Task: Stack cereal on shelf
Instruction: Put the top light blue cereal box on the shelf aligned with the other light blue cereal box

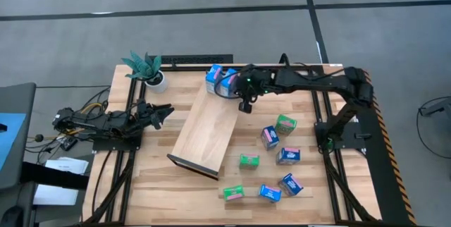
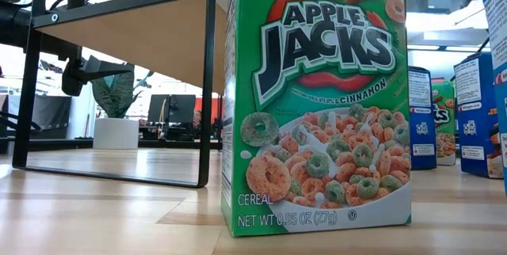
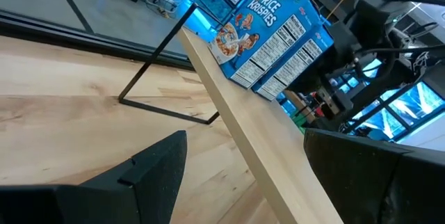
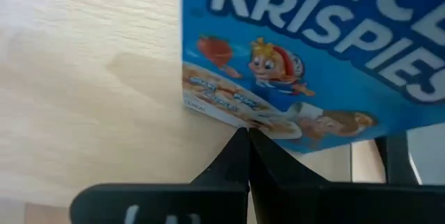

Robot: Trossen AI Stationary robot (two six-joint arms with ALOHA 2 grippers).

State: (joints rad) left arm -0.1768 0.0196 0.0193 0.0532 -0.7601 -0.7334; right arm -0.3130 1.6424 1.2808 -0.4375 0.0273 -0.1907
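Right gripper [image 4: 248, 156] of mine has its two fingers pressed together with nothing between them, its tips right at the lower edge of a blue Rice Krispies carton [image 4: 327, 50] standing on the shelf [image 1: 206, 130]. From above, that gripper [image 1: 244, 105] sits over the shelf's far end, near the table's far edge, where two blue cartons [image 1: 220, 79] stand side by side on the board. My left gripper [image 1: 163, 113] waits near the table's left edge with its fingers spread wide and empty, pointing toward the shelf. The shelf is a long light-wood board with a dark end piece, lying diagonally across the middle of the table [image 1: 148, 185]. Seven more cartons are scattered over the table's right and near part: green ones [image 1: 249, 161] and blue ones [image 1: 288, 155], some of them close together. A green Apple Jacks carton [image 2: 317, 100] stands upright closest to the low camera. A potted plant [image 1: 146, 68] stands at the far left corner.
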